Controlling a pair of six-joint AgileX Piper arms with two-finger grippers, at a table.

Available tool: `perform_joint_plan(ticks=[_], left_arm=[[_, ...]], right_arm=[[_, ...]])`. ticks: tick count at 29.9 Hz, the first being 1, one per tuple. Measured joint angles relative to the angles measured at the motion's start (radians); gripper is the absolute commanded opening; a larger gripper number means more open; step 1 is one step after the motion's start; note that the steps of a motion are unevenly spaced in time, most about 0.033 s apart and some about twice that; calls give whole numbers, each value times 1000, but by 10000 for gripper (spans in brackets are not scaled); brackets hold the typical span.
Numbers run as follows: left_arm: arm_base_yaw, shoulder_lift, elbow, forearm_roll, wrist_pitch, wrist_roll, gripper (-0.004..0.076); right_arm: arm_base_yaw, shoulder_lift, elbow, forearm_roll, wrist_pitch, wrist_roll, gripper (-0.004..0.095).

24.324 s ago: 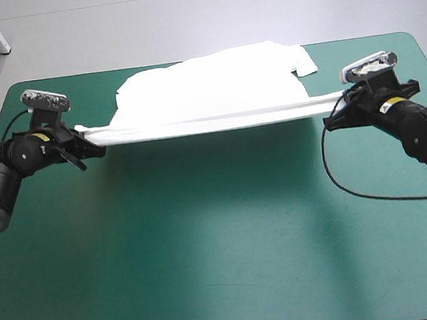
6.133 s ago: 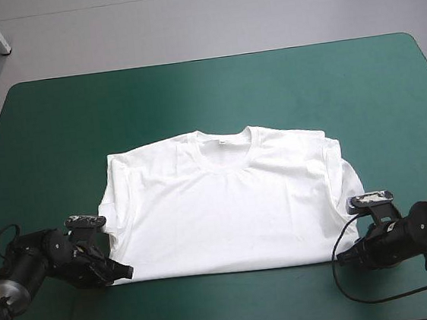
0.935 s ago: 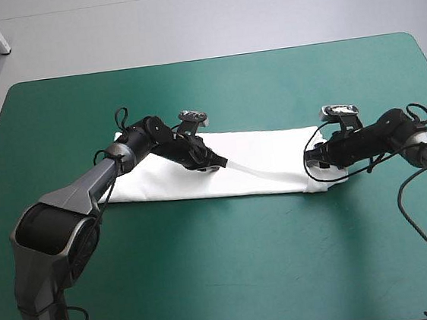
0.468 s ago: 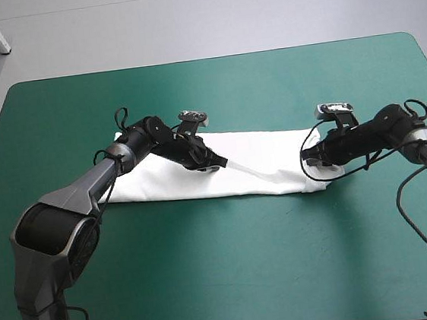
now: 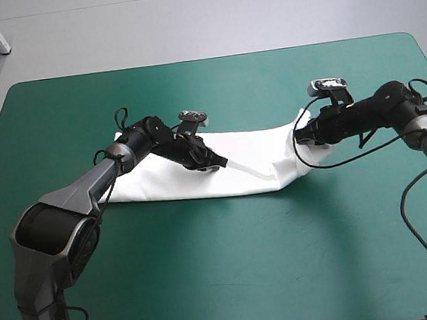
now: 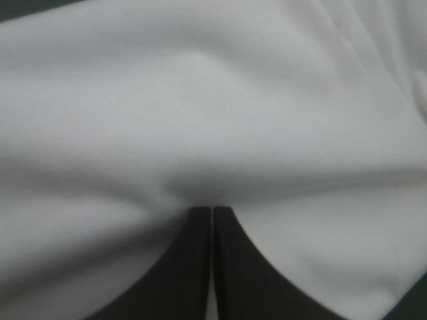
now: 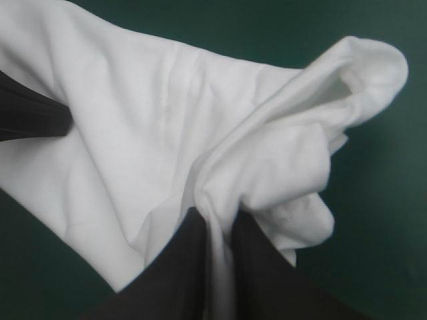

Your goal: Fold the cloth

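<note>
At centre frame, the T-shirt (image 5: 170, 184) lies as a long band on the teal-green cover (image 5: 225, 266). The right gripper (image 5: 303, 134) is pinched tight on its raised right end, and the left gripper (image 5: 221, 164) rests closed on its middle. The fold looks likeliest to land square if that end travels low and leftward with the middle anchored.

Left end effector (image 5: 218, 164) and right end effector (image 5: 303, 136), both closed, point toward each other.

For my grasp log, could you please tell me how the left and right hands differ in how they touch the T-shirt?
The left hand rests on the T-shirt mid-strip, low on it; the right hand grips its end, lifted and bunched. Both are shut.
</note>
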Motion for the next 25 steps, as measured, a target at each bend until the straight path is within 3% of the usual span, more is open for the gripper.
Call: perform_joint_plan(ticks=[6,11,20,25], left_arm=[[9,-56,-2,21,-14,3,19],[55,-200,-48,150,25,-36,19],[181,-480,-109,590,200,-217,19],[187,-595,-113,685,279,-252,19]], right_arm=[[88,-5,-86,-53,13,63,-3],[170,-5,-161,-117,21,128,-3],[310,71,-336,-148,47,193,-3],[412,208,-522,-171,61,243,-3]])
